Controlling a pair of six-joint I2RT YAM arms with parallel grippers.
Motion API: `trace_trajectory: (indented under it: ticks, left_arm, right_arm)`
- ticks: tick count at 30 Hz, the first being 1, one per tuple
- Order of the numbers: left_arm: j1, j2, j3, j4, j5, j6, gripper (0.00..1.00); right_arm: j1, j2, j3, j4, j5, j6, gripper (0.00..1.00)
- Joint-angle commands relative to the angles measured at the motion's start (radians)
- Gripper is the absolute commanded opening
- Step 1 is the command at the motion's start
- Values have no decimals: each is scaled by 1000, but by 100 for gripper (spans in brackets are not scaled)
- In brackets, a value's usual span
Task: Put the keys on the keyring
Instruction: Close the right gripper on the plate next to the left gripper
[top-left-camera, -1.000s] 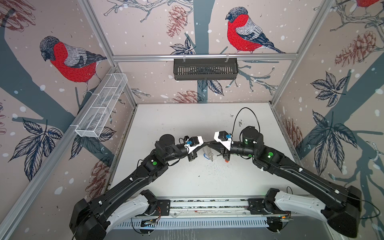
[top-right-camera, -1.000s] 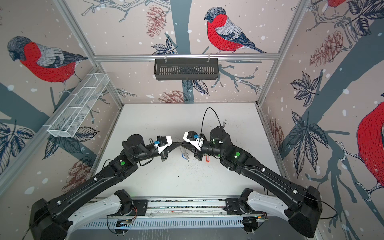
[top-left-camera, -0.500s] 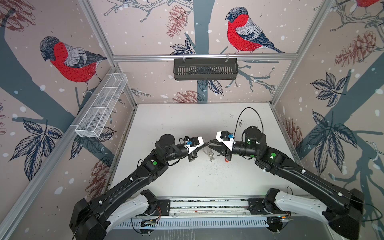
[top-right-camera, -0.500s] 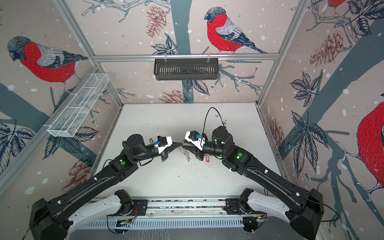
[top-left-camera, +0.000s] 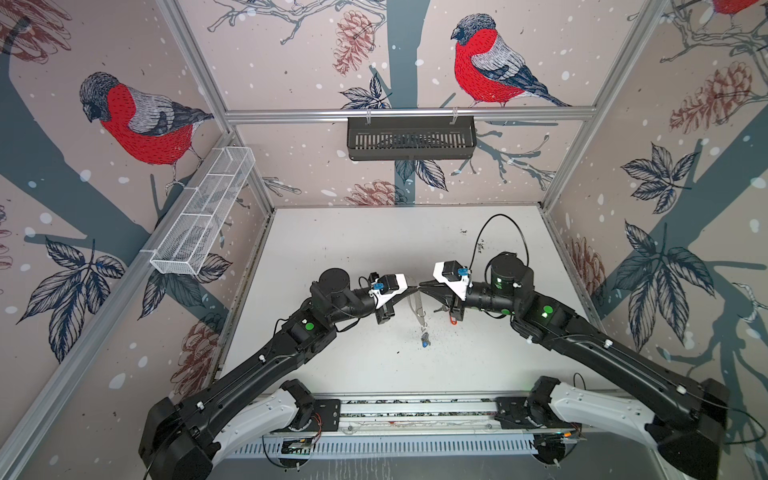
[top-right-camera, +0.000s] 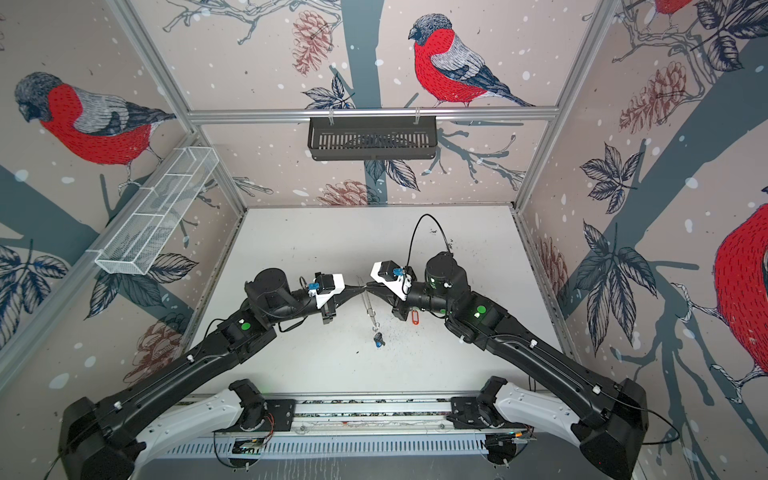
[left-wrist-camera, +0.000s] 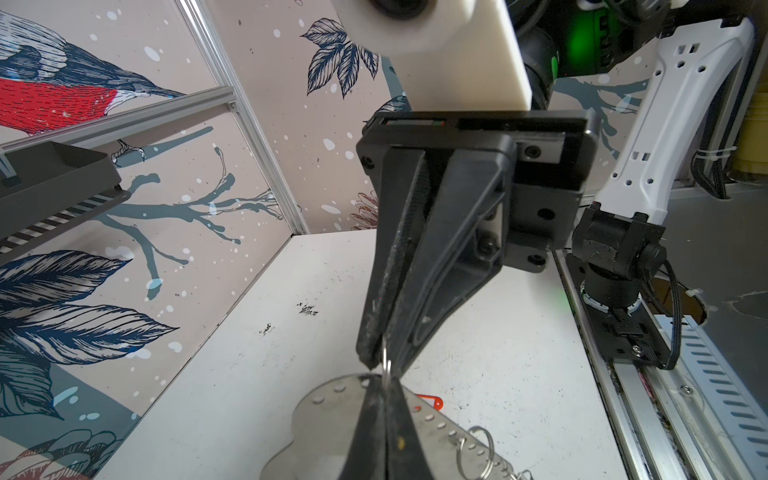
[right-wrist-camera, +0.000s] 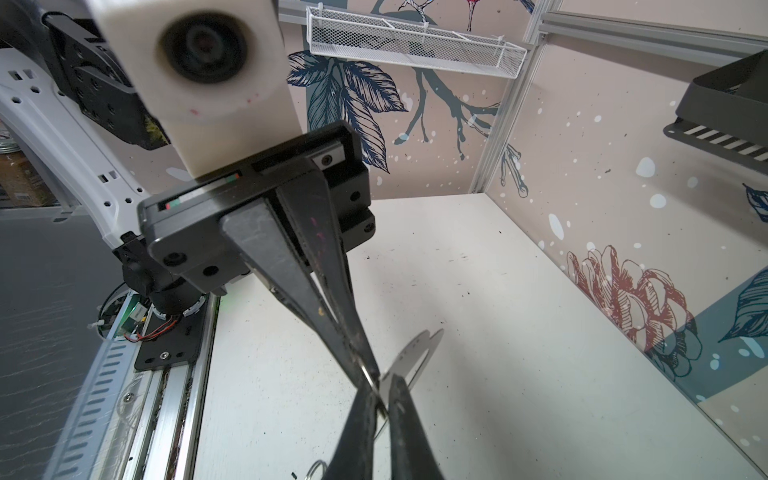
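In both top views my grippers meet tip to tip above the table's middle. The left gripper (top-left-camera: 411, 286) (top-right-camera: 360, 288) (left-wrist-camera: 386, 380) is shut on the curved edge of the keyring (left-wrist-camera: 328, 419), a grey plate that hangs down edge-on (top-left-camera: 417, 305) (top-right-camera: 369, 307) (right-wrist-camera: 417, 347). The right gripper (top-left-camera: 422, 285) (top-right-camera: 368, 286) (right-wrist-camera: 380, 384) is closing on a small metal ring (left-wrist-camera: 387, 365) at that same edge. The keys with the blue tag (top-left-camera: 424, 342) (top-right-camera: 378, 340) dangle from the plate's lower end. The keys with the red-orange tag (top-left-camera: 453, 319) (top-right-camera: 414, 317) (left-wrist-camera: 430, 401) lie on the table under the right gripper.
Two more metal rings (left-wrist-camera: 478, 446) hang on the plate's edge. A black slatted basket (top-left-camera: 411, 137) hangs on the back wall and a white wire basket (top-left-camera: 203, 216) on the left wall. The arms' base rail (top-left-camera: 415, 409) runs along the table's front edge.
The right arm has shifted slightly to the right while its tips stay at the left gripper's tips. The blue-tagged keys now hang lower, nearer the front.
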Motion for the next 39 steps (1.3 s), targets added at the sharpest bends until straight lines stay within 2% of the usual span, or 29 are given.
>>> trace_trajectory:
  ticks: [1, 3, 9, 14, 19, 32, 35, 39]
  left_arm:
    - [3, 5, 12, 19, 15, 5, 0]
    - [3, 7, 14, 19, 14, 4, 0]
    - [3, -1, 14, 16, -16, 0, 0]
    - [3, -12, 13, 15, -12, -2, 14]
    - [3, -12, 18, 6, -7, -1, 19]
    - [3, -16, 28, 5, 3, 6, 21]
    - [3, -16, 28, 4, 8, 7, 11]
    - [3, -18, 28, 3, 9, 6, 11]
  right_arm:
    - [3, 3, 6, 43, -9, 3, 3]
    - [3, 2, 5, 44, -6, 1, 0]
    - [3, -18, -10, 63, 29, -2, 0]
    - [3, -26, -28, 100, 43, 2, 0]
    - [3, -23, -28, 102, 43, -3, 0]
    - [3, -14, -20, 93, 24, -12, 0]
    - [3, -12, -19, 90, 18, -14, 0]
    - [3, -8, -17, 85, 14, -15, 0]
